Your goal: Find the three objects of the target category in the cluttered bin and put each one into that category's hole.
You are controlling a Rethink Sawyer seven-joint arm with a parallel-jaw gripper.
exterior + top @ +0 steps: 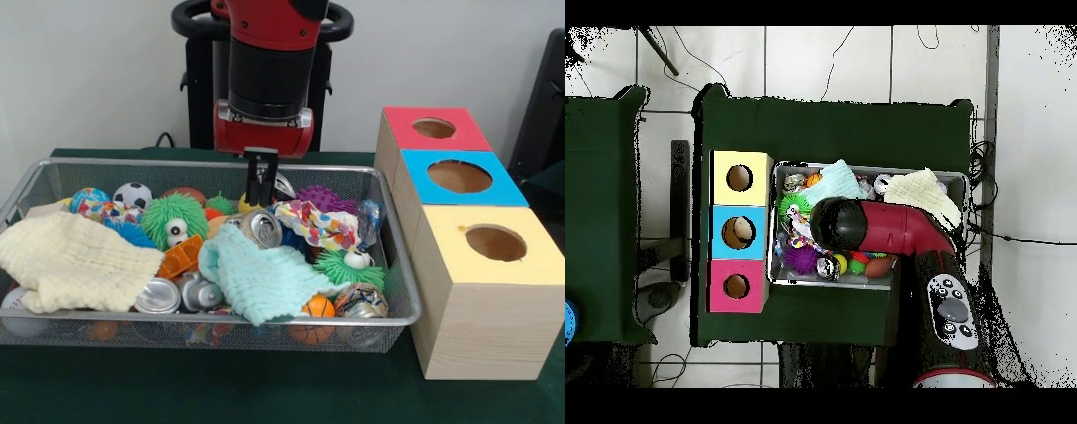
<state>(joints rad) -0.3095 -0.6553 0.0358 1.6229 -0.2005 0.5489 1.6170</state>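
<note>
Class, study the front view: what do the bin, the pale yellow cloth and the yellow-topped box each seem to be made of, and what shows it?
The bin: silver wire mesh with a metal rim; you see through its grid walls.
The pale yellow cloth: soft woven fabric, likely cotton; it drapes, crinkled and matt.
The yellow-topped box: probably light wood or wood-look board; its pale sides show grain lines, and its top looks painted.

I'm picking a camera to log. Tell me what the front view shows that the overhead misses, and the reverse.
Front only: the pincer above a can, and two more cans at the bin's near rim. Overhead only: something pale inside the blue box's hole; the arm hides the pincer. Both: bin, cloths, three boxes.
</note>
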